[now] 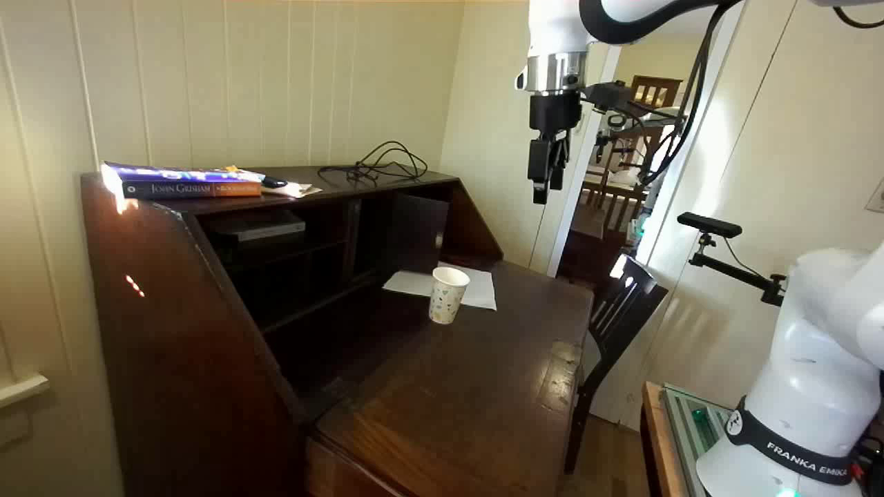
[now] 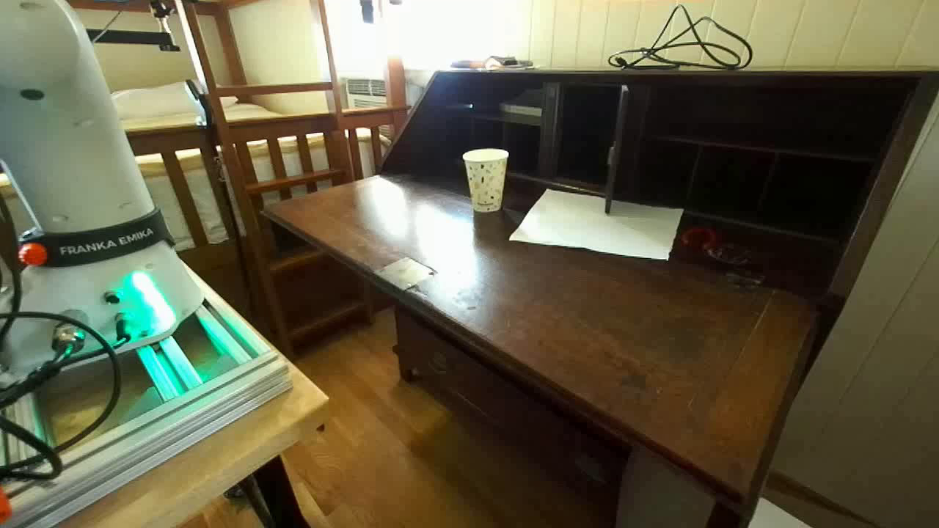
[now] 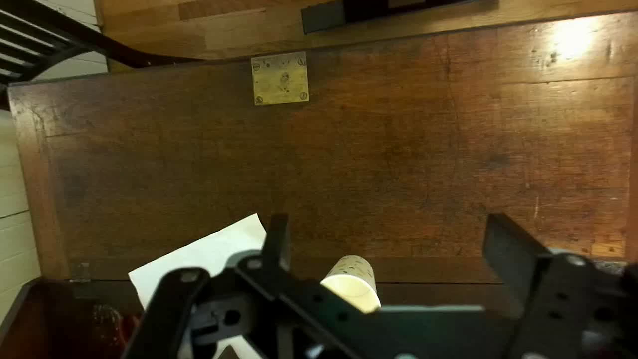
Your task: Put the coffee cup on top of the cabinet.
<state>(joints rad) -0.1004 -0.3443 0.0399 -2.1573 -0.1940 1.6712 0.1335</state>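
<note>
The coffee cup (image 1: 447,300) is cream white with small coloured specks and stands upright on the desk surface of the dark brown cabinet (image 1: 159,297). The cup also shows in an exterior view (image 2: 486,182) and in the wrist view (image 3: 353,271), where a gripper linkage hides part of its rim. The cabinet shows in an exterior view (image 2: 528,308) and the wrist view (image 3: 379,149). My gripper (image 1: 548,188) is empty and points down, well above the desk surface and apart from the cup. In the wrist view its fingers (image 3: 389,224) are wide apart.
A white paper sheet (image 2: 601,227) lies beside the cup. A small cabinet door (image 2: 616,150) stands open behind it. Books (image 1: 193,188) and a black cable (image 1: 376,166) lie on the cabinet top. A dark chair (image 1: 625,307) stands at the desk's end.
</note>
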